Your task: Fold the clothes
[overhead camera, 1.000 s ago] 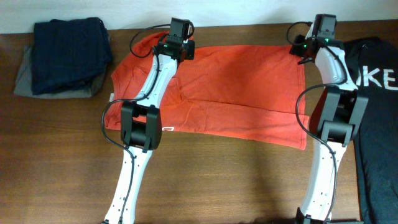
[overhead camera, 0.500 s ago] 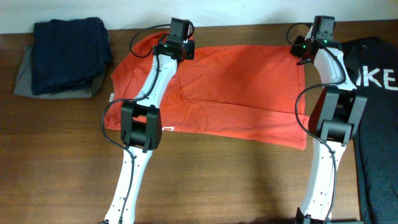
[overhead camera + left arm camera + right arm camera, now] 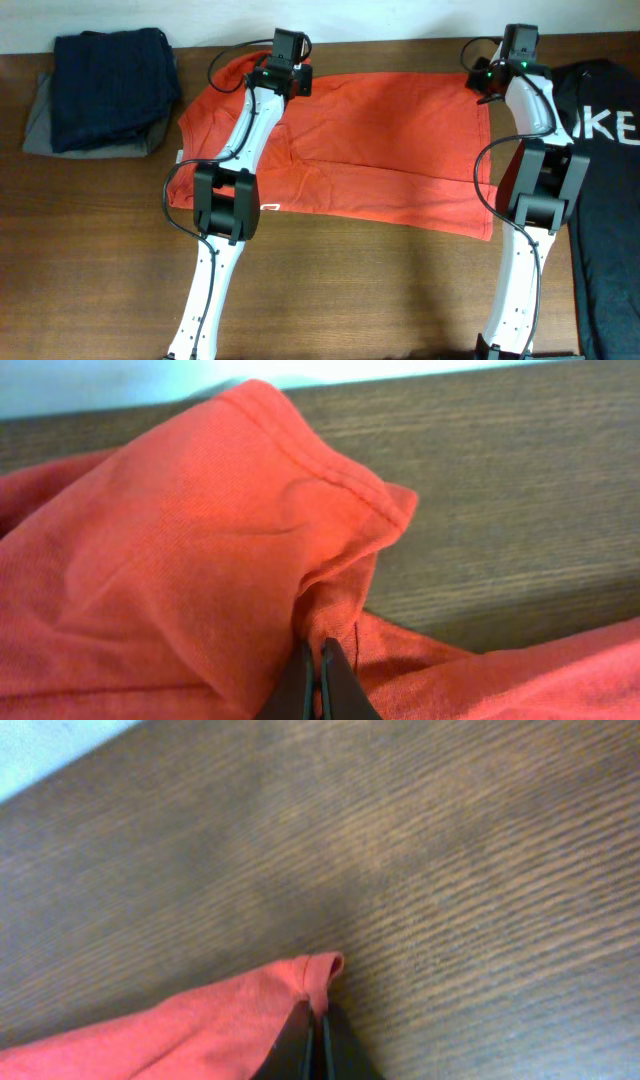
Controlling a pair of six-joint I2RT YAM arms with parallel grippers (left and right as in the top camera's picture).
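Both clenched on the T-shirt (image 3: 380, 150): left end effector (image 3: 320, 678) on a bunched fold, right end effector (image 3: 316, 1038) on a corner.

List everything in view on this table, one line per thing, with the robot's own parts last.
orange-red short-sleeved T-shirt: one, orange-red, spread flat across the middle of the table
dark navy folded garment: one, navy, far left, lying on the grey one
grey folded garment: one, grey, under the navy one, showing along its left side
black garment with white lettering: one, black, right edge, partly out of frame
brown wooden table: one, brown, under everything
white-and-black arms: two, reaching from the near edge over the T-shirt
left gripper: one, dark, shut on the T-shirt's far left edge
right gripper: one, dark, shut on the T-shirt's far right corner
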